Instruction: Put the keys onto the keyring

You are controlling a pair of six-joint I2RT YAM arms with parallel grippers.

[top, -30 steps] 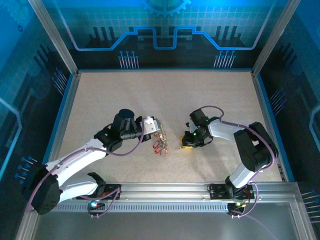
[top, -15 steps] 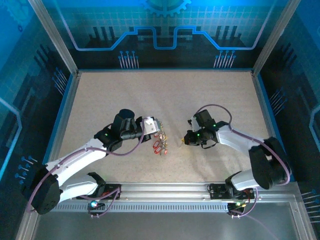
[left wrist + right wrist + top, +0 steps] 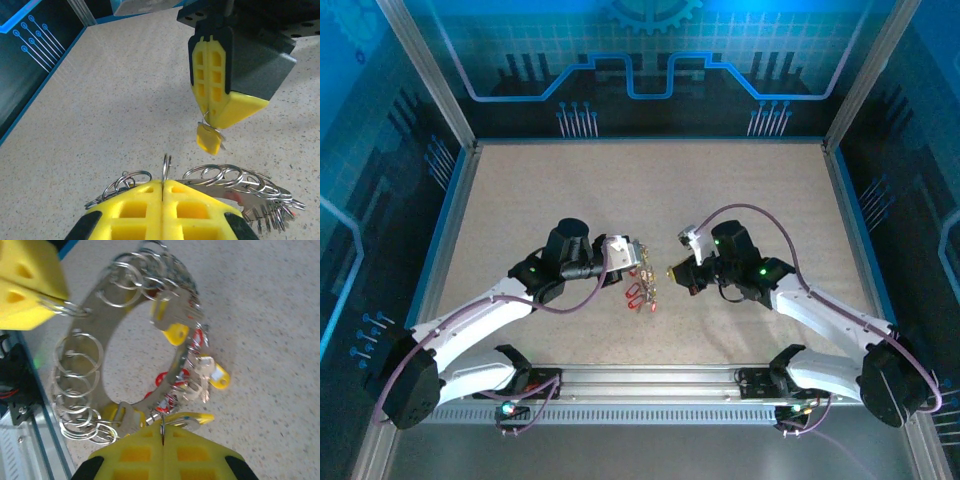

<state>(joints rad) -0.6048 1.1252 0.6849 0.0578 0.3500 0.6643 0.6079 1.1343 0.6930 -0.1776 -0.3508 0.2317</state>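
Locate the keyring [image 3: 111, 337] near the middle of the table [image 3: 620, 190], slightly toward the near edge and well apart from every corner. Note the left gripper [image 3: 164, 186] pressed together on one small split ring at the rim of the keyring, holding it edge-up. Cannot tell whether lifted clear of the table or resting on it through the lower keys. Note the right gripper [image 3: 162, 436] pinched shut on the yellow-headed key [image 3: 208, 140], just beside the keyring on the side toward the right edge, apart from it and not yet threaded. Observe the other keys [image 3: 638, 293], red-headed among them, already hanging on the rim.

Hazards, as judged:

- Expect rotation of the yellow-headed key in the pinch, apparently held by its wire loop rather than by a flat clamp on the blade. Likely result: a missed split-ring opening.
- Expect swinging or twisting of the keyring about its single pinched ring under any push from the right. Likely result: target carried away.
- Guard against snagging among the close-packed, overlapping split rings. Risk: threading the wrong one, or tangling.
- Guard against contact between the two sets of yellow fingertips, near each other here. Risk: a jarred grip, with key or keyring dropped to the table.
- Avoid heavy force on thin wire.
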